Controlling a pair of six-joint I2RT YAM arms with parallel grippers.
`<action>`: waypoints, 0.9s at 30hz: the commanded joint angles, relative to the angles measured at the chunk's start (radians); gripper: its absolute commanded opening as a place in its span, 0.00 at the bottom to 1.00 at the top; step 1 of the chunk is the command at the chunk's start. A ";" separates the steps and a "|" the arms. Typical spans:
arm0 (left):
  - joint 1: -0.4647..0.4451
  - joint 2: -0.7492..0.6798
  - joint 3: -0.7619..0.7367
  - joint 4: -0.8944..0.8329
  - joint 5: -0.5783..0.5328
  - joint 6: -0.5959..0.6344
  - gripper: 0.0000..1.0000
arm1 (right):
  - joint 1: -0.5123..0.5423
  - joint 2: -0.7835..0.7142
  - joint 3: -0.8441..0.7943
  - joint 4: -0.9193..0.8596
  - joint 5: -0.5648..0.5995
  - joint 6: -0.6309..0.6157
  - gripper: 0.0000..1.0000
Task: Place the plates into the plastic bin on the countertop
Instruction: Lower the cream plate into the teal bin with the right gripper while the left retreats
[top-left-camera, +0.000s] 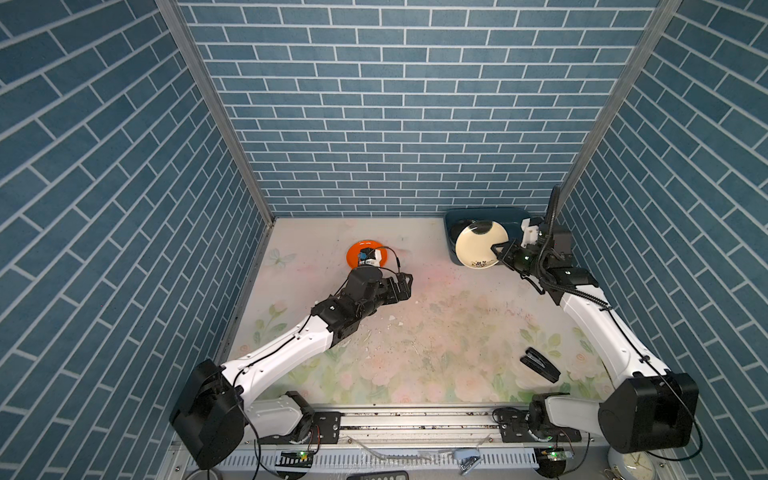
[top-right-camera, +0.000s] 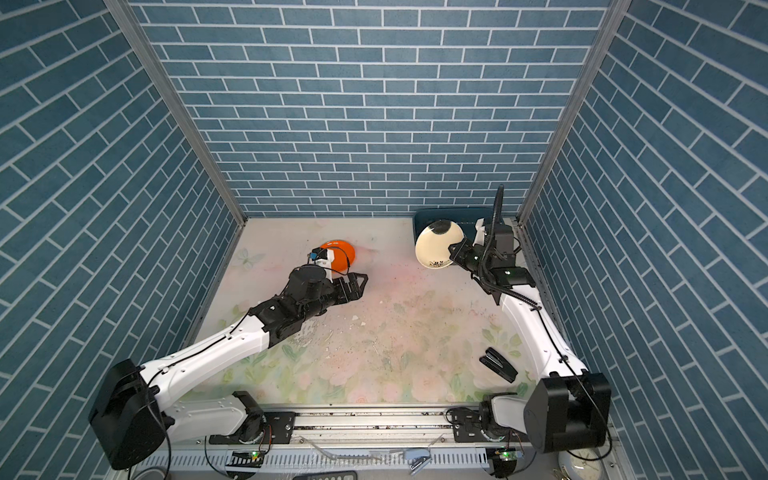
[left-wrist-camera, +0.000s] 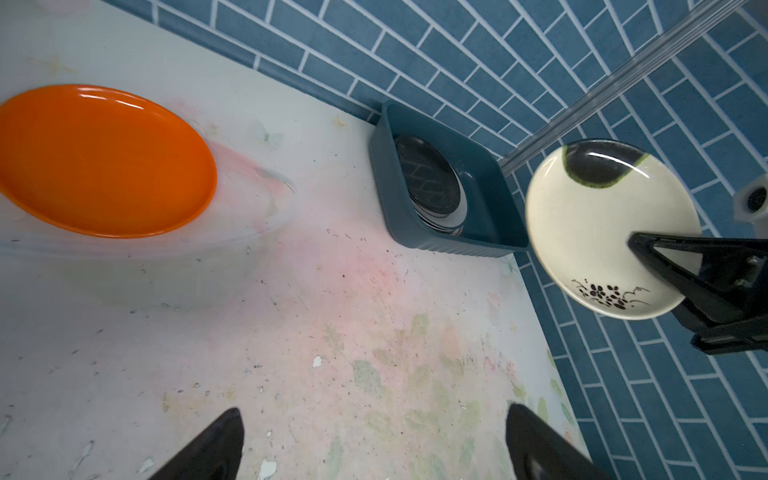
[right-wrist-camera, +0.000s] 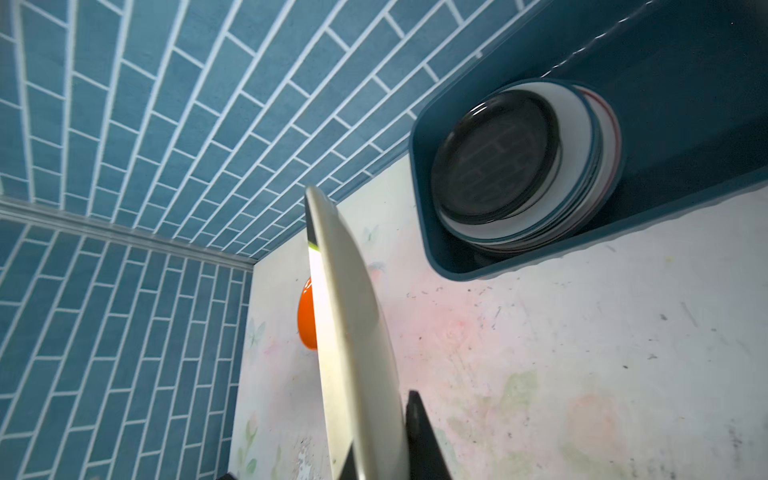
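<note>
Orange plate (top-left-camera: 353, 254), both top views: lay on the countertop (top-left-camera: 436, 324) near its far edge, left of the middle, not yet binned; the left wrist hid part of it.
Bin (top-left-camera: 451, 218), both top views: sat in the countertop's far right corner.
Cream plate (top-left-camera: 473, 245), both top views: was raised and tilted over the bin, pinched at its rim by the right gripper (top-left-camera: 498, 250), that arm reaching along the right edge.
Left gripper (top-left-camera: 405, 286), both top views: hung empty just beside the orange plate, arm stretched toward the far edge.
Stapler (top-left-camera: 540, 365), both top views: lay near the right edge, no part of the job.
Left wrist view: jaws stood wide with nothing between; a stack (left-wrist-camera: 428, 183) topped by a black plate filled the bin's end toward the countertop's middle, the other end bare.
Right wrist view: cream plate showed edge-on, clamped in narrow jaws; white teal-rimmed plates lay under the black one.
Progress, judged: most plates were in; cream one in hand and orange one were left.
</note>
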 joint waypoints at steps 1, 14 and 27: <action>0.003 -0.040 -0.029 -0.030 -0.078 0.052 0.99 | -0.022 0.102 0.066 -0.057 0.051 -0.057 0.00; 0.030 -0.137 -0.142 -0.019 -0.132 0.082 1.00 | -0.068 0.528 0.501 -0.117 0.019 -0.145 0.00; 0.049 -0.176 -0.163 -0.067 -0.143 0.094 1.00 | -0.068 0.820 0.776 -0.157 -0.043 -0.087 0.00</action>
